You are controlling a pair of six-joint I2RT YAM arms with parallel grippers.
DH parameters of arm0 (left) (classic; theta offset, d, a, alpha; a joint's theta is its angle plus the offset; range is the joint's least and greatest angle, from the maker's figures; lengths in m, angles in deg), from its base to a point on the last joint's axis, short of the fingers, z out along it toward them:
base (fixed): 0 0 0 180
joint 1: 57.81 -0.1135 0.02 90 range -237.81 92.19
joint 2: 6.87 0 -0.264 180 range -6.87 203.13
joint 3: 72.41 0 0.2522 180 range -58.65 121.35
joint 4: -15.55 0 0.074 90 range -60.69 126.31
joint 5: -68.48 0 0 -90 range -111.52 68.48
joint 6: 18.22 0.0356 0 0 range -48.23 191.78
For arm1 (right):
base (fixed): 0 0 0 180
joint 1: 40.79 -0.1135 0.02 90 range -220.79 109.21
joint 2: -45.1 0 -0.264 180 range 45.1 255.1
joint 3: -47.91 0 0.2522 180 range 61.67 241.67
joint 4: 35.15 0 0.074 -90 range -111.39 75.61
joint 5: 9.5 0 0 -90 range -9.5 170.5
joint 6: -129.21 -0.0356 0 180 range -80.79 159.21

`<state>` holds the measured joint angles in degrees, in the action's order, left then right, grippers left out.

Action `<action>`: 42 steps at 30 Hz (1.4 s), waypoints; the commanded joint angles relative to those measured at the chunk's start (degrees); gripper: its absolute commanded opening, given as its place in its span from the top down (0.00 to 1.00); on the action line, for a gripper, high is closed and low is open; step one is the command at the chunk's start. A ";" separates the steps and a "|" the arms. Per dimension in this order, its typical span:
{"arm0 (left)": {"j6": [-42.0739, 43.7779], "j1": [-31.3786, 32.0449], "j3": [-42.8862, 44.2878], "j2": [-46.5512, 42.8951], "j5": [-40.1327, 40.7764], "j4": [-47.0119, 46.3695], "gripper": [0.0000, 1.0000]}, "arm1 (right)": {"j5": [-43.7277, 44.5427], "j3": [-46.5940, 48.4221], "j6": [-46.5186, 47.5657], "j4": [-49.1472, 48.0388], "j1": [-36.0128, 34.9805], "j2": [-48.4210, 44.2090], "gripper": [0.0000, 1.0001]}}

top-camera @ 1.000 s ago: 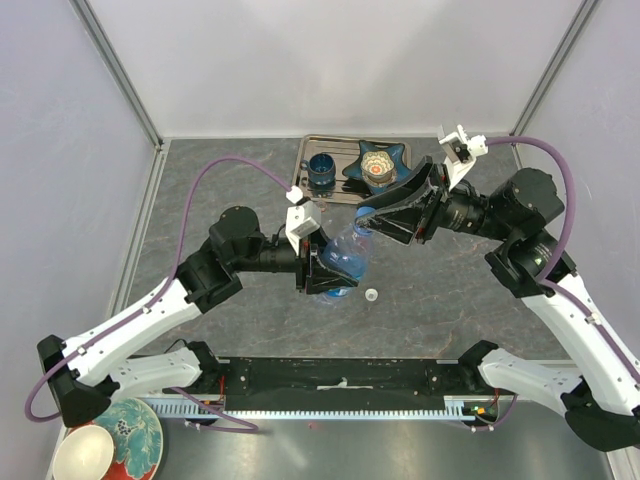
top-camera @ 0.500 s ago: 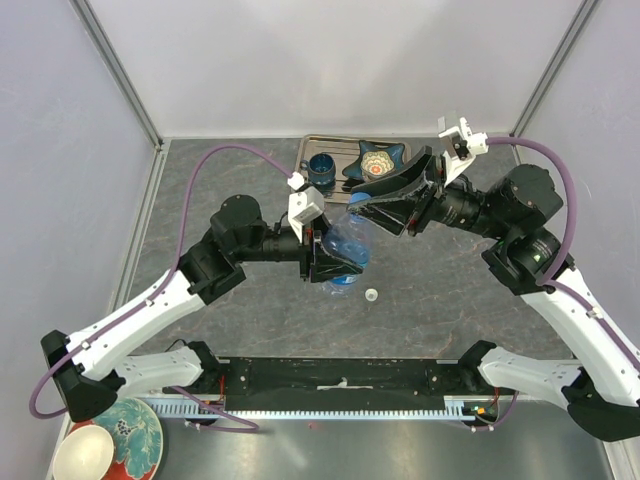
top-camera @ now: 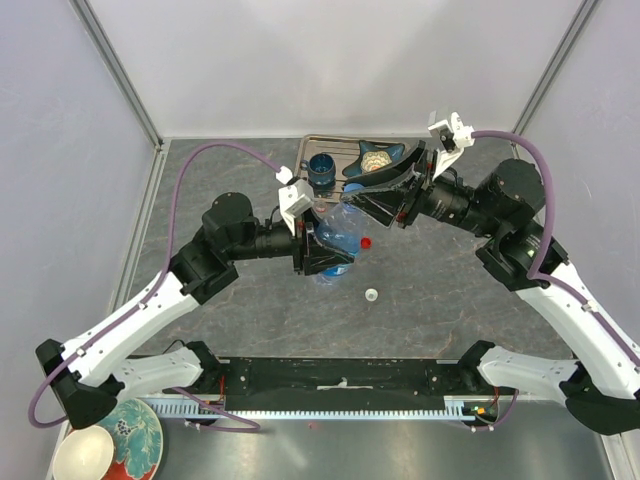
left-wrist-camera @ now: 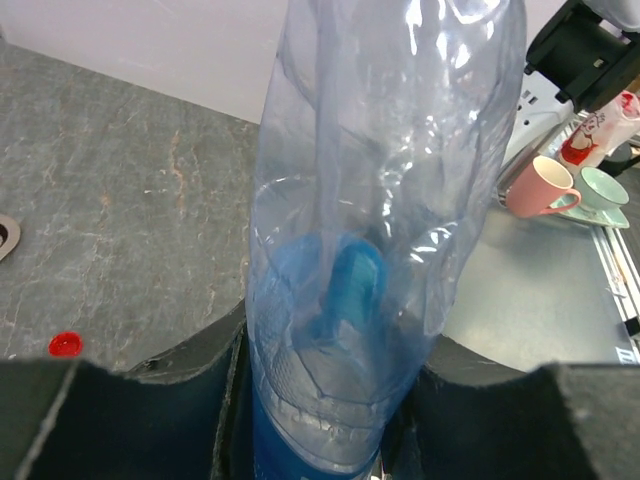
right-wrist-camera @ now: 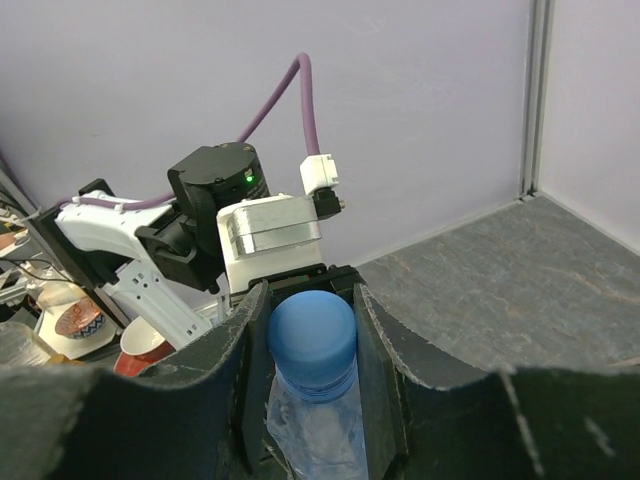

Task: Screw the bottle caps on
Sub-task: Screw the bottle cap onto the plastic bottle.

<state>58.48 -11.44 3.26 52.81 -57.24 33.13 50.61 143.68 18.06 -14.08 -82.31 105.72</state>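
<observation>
1. Two grippers meet on one transparent bottle (top-camera: 340,236), held off the tabletop (top-camera: 455,305) around its middle, just short of the tray (top-camera: 306,143) at the far edge.
2. Left gripper (top-camera: 318,256): its jaws are clamped on the lower body of the bottle. The left wrist view shows the dark fingers hugging the blue-tinted base on both sides, and the crumpled clear wall running away from the camera.
3. Right gripper (right-wrist-camera: 310,340): its fingers are pressed in on the blue cap (right-wrist-camera: 311,333), one on each side. The cap sits on the neck with the bottle's shoulder just below it.
4. Deciding relation: the bottle's long axis runs from the left gripper at the base straight to the right gripper at the neck, slanting toward the far edge and a little to the right. The cap lies dead ahead of the right gripper, which points across that axis, so a roll of the right wrist would tip the cap rather than turn it about the threads while the left arm braces the body.
5. Judgement: this looks like the tightening step for the blue cap. How far down the threads it has gone cannot be told.
6. Spare caps: a red cap (top-camera: 366,242) lies on the tabletop just right of the held bottle. A white cap (top-camera: 371,295) lies nearer the near edge. Both are apart from either gripper.
</observation>
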 commanded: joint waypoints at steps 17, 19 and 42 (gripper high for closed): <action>-3.75 -3.74 1.99 -3.43 22.53 -4.34 0.98 | 7.73 -2.39 -2.51 10.08 -13.58 1.43 0.88; -3.58 -3.83 2.25 -3.26 23.33 -4.17 0.98 | 10.36 -1.95 -1.71 11.23 -14.90 1.87 0.87; -5.33 -4.36 4.44 -2.46 28.87 -1.44 0.98 | 28.72 -0.72 0.84 15.72 -25.36 4.15 0.87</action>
<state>58.76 -12.49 3.21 48.94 -43.71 39.20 86.13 145.00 22.54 -11.98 -100.69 107.58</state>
